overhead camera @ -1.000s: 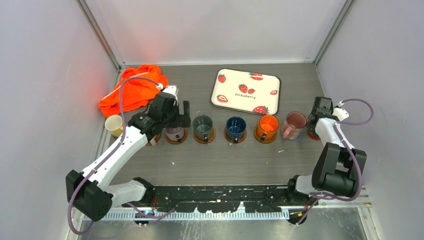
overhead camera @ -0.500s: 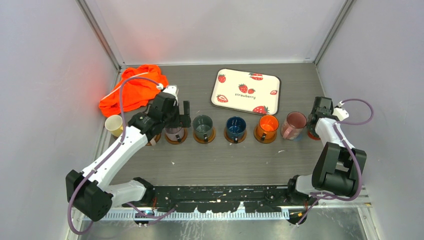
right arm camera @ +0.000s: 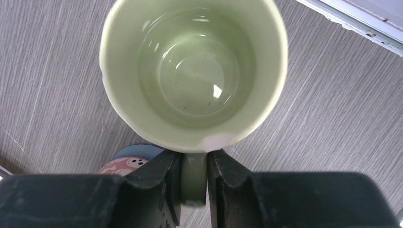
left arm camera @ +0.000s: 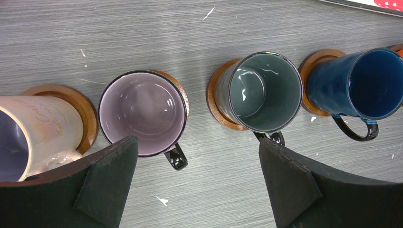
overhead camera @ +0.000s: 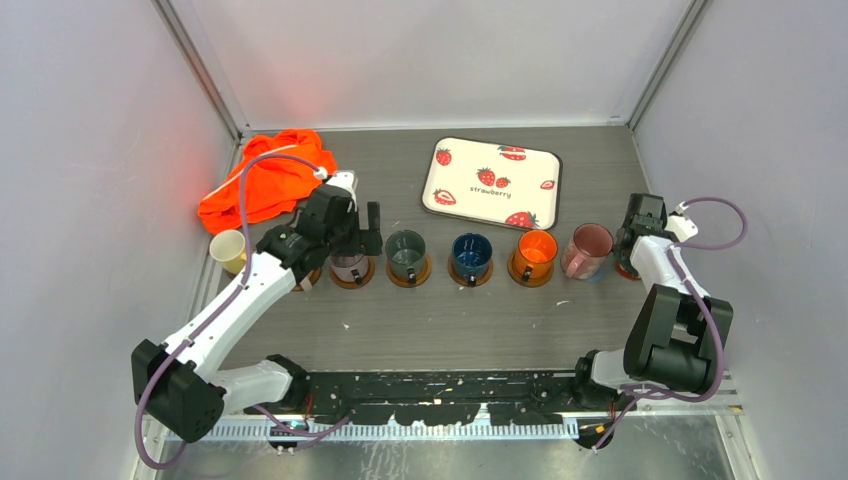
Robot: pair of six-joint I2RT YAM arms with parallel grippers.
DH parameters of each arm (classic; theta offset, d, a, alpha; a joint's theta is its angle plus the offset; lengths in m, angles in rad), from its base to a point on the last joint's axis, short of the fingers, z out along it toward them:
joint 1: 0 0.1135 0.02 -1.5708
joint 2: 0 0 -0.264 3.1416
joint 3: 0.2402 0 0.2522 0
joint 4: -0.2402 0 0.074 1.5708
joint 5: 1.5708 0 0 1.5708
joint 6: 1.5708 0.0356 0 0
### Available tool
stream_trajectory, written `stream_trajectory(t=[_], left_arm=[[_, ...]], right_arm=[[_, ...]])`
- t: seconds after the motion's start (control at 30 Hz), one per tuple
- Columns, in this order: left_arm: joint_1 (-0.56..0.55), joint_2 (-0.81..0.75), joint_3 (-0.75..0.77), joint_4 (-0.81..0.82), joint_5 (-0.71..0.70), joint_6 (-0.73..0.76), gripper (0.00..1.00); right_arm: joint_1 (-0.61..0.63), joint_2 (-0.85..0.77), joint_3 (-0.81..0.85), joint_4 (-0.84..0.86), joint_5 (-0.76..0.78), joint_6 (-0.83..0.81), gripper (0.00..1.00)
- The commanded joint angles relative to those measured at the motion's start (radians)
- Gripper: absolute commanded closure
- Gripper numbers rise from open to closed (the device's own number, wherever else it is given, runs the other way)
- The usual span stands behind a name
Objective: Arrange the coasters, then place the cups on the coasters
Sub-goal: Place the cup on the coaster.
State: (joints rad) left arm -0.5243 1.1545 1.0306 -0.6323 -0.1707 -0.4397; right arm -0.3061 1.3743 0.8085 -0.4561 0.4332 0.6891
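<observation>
My bench (overhead camera: 450,320) is grey with thin wood lines. The tray (overhead camera: 470,160) is white with red strawberries. The cloth (overhead camera: 265,185) is bright orange. I see a cream mug (overhead camera: 228,250), a purple mug (left arm camera: 142,111) with a black rim, a grey-green mug (left arm camera: 263,92), a dark blue mug (left arm camera: 366,83), an orange mug (overhead camera: 536,250), a pink mug (overhead camera: 588,248) and a pale green mug (right arm camera: 192,71). Most coasters (left arm camera: 214,102) are brown wood.

Left edge cuts cream mug (left arm camera: 40,130); coaster (right arm camera: 129,159) mostly hidden.

Bright, even light; small glare spots inside the pale green cup (right arm camera: 192,71); soft shadows.
</observation>
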Motion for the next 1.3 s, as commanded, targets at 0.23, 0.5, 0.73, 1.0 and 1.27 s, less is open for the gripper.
stream_trajectory(t=[0.23, 0.5, 0.73, 1.0, 1.27], left_arm=[[-0.011, -0.001, 0.014, 0.035, 0.014, -0.004, 0.00], [-0.012, 0.000, 0.013, 0.034, 0.013, -0.005, 0.00], [-0.012, 0.008, 0.016, 0.035, 0.017, -0.007, 0.00], [-0.012, 0.012, 0.020, 0.034, 0.028, -0.008, 0.00], [-0.013, 0.004, 0.020, 0.036, 0.029, -0.008, 0.00]], right_arm=[[0.002, -0.031, -0.020, 0.020, 0.027, -0.014, 0.68], [0.001, -0.063, -0.011, -0.013, 0.016, -0.017, 0.60], [0.001, -0.096, 0.025, -0.061, 0.008, -0.017, 0.45], [0.001, -0.133, 0.062, -0.125, 0.038, -0.007, 0.31], [0.002, -0.153, 0.100, -0.171, 0.060, 0.001, 0.27]])
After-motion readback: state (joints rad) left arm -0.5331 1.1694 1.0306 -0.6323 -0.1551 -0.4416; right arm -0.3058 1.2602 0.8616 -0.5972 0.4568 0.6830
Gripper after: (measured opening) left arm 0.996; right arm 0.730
